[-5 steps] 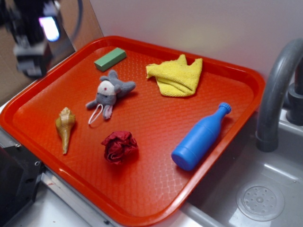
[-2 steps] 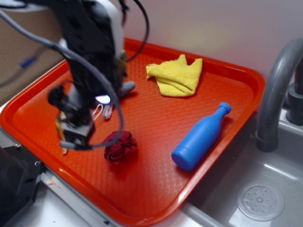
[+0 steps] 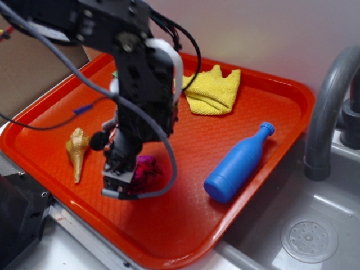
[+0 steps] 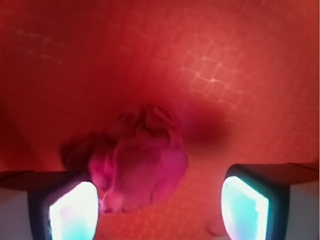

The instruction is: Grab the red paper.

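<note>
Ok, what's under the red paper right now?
The red paper rests on the orange tray, between the open gripper fingers. The tray patch directly beneath it is covered.

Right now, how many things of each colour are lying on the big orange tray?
Red: 1, the red paper
Yellow: 1, the yellow cloth
Blue: 1, the blue bottle
Tan: 1, the seashell
Total: 4 showing on the tray; the arm may hide more.
</note>
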You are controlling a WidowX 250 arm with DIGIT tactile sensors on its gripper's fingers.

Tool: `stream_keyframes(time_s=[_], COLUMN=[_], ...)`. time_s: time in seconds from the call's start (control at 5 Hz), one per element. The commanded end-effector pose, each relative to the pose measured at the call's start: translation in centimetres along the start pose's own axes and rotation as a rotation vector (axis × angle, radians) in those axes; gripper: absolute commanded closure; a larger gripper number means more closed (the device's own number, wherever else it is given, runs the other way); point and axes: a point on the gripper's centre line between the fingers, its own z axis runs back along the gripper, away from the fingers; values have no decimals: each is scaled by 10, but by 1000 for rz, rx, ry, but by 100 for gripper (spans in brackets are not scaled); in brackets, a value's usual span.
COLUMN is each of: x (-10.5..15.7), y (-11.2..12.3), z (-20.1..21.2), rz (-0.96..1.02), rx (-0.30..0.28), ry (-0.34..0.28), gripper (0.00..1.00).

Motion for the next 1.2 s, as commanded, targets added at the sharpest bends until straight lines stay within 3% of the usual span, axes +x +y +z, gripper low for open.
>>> stream_keyframes(time_s=[0.0, 0.2, 0.4, 0.6, 0.8, 1.0], x=[3, 2, -17, -47, -73, -94], y=[-23, -24, -12, 17, 31, 35], z=[-29, -30, -2, 37, 79, 106], rz=[-103, -79, 201, 500, 757, 1001], rx=[-131, -149, -103, 11, -22, -100], ry=[-2, 2, -41, -124, -178, -196], gripper=[100, 100, 100, 100, 100, 100])
